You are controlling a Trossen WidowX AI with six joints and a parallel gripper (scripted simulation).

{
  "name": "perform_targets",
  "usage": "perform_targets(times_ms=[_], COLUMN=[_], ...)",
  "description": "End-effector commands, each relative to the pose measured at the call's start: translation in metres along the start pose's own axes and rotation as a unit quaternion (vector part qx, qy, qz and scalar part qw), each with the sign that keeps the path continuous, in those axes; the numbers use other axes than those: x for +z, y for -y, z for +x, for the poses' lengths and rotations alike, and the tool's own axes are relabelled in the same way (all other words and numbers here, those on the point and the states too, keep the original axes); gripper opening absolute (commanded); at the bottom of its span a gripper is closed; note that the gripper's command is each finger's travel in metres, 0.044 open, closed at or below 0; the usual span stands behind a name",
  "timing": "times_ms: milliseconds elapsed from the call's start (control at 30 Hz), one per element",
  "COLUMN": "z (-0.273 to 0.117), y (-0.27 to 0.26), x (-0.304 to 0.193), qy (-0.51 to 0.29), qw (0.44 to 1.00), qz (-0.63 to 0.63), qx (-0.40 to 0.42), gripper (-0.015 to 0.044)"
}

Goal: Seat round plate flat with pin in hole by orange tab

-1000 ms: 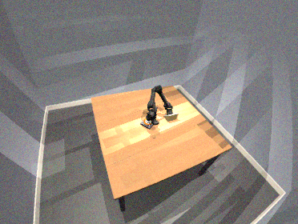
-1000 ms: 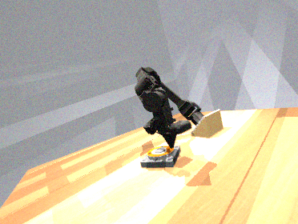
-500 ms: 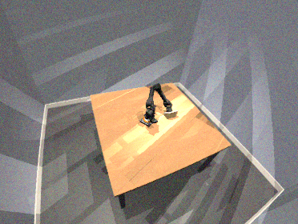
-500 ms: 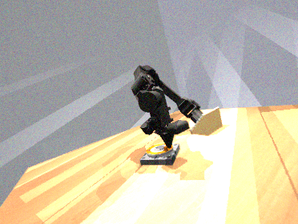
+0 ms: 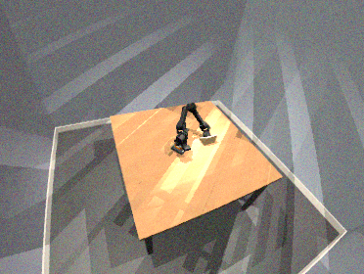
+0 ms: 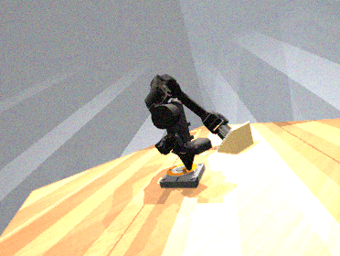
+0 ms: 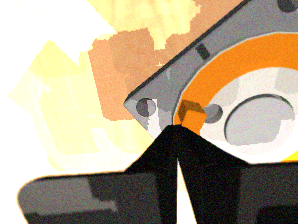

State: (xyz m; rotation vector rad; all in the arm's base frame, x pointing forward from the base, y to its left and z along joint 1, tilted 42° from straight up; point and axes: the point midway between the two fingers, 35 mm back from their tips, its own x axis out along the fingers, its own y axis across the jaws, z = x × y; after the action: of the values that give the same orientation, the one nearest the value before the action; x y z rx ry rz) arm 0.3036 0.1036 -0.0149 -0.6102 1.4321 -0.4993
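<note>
The round plate, an orange ring with a white middle, sits around the post on the grey square base. The orange tab stands up at the plate's edge, with a dark round hole just inward of it. The pin cannot be made out, and the plate's tilt is too small to tell. My gripper is shut with nothing between its fingers. Its tips are right beside the tab and hide part of the plate's edge; whether they touch is unclear.
A cream wedge-like block stands close to the arm's mount on the wooden table. The base has a corner hole and a small dark mark near one edge.
</note>
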Motion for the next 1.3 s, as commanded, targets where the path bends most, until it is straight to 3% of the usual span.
perform_targets(times_ms=[0,833,1267], z=[-0.002,-0.002,-0.049], y=[0.002,0.014,0.015], x=[0.009,0.031,0.026], qy=[0.004,0.005,0.004], qw=[1.0,1.0,1.0], qz=[0.002,0.002,0.002], qx=[-0.001,-0.001,0.0], gripper=[0.0,0.0,0.0])
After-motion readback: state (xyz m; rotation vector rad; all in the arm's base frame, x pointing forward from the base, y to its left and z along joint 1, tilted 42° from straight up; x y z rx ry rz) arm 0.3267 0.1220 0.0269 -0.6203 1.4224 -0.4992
